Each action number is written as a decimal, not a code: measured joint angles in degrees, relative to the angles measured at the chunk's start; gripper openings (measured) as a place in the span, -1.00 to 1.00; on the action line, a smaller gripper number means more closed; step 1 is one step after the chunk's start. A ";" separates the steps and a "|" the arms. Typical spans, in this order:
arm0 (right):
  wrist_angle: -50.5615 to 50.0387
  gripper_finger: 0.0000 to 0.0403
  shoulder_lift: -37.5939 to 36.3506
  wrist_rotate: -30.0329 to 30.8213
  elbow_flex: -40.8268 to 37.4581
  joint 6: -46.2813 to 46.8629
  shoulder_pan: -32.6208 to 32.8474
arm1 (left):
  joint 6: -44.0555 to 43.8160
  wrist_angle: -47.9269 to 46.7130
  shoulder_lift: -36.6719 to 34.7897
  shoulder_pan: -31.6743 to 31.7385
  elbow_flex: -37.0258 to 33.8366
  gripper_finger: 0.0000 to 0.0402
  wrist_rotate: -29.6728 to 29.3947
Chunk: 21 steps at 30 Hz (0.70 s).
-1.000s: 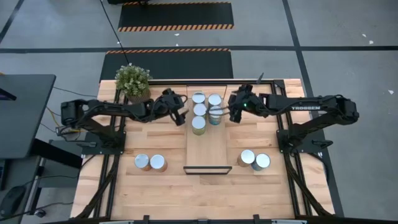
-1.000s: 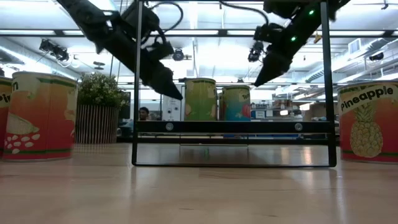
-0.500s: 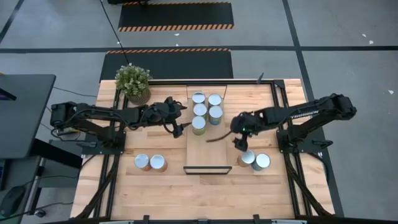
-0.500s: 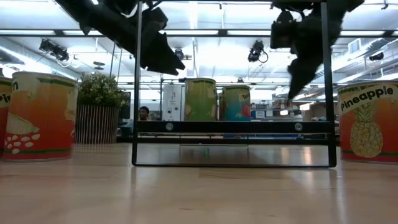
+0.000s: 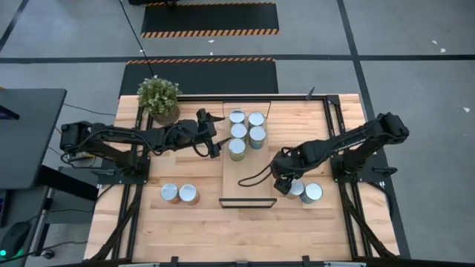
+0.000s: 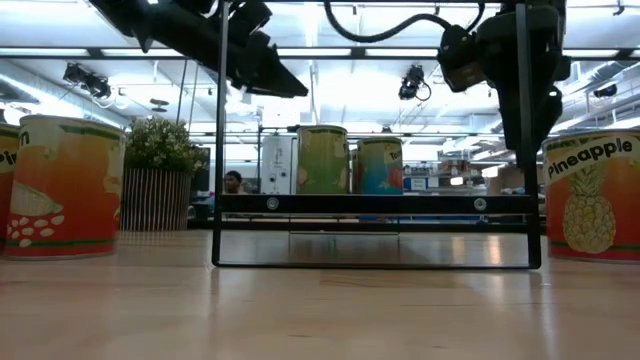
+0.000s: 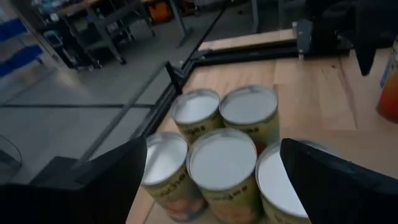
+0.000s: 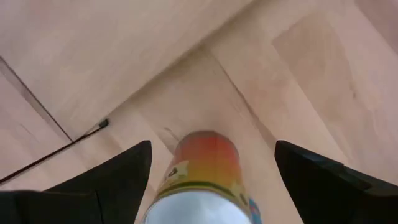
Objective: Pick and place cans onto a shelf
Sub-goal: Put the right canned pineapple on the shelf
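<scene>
The shelf (image 5: 241, 194) is a long light-wood board in the middle of the table. Several cans (image 5: 238, 131) stand on their bases at its far end, and they also show in the left wrist view (image 7: 225, 163). My left gripper (image 5: 214, 138) hovers open just left of them, raised above the table (image 6: 272, 78). Two cans (image 5: 312, 193) stand on the table right of the shelf. My right gripper (image 5: 286, 179) points down, open, above the left one of these, an orange-sided can (image 8: 202, 177). Its fingers stand on either side of the can without touching. Two more cans (image 5: 179, 194) stand on the table left of the shelf.
A potted green plant (image 5: 159, 96) stands at the table's far left corner, behind my left arm. The shelf's thin dark frame (image 6: 220, 150) rises at its near end. The shelf's near half is bare wood, with a cable of the right arm hanging over it.
My right gripper has left the cans at the shelf's far end, gone toward the table's near right and tipped to point down over the two cans there. My left gripper has risen and drawn a little back from the shelf's cans.
</scene>
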 joint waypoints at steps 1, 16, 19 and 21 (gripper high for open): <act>-0.99 0.73 0.85 0.00 0.63 1.04 0.34 | 0.48 0.43 0.00 0.00 0.00 0.87 0.06; -7.32 0.73 7.01 -6.71 5.73 6.21 3.79 | 1.46 -1.37 0.02 0.00 0.00 0.87 0.17; -8.17 0.73 7.01 -7.85 5.73 6.37 5.04 | 1.21 -2.26 0.02 0.00 0.00 0.87 0.17; -8.28 0.73 7.01 -7.88 5.73 6.52 6.02 | 0.80 -2.80 0.02 0.00 0.00 0.87 0.20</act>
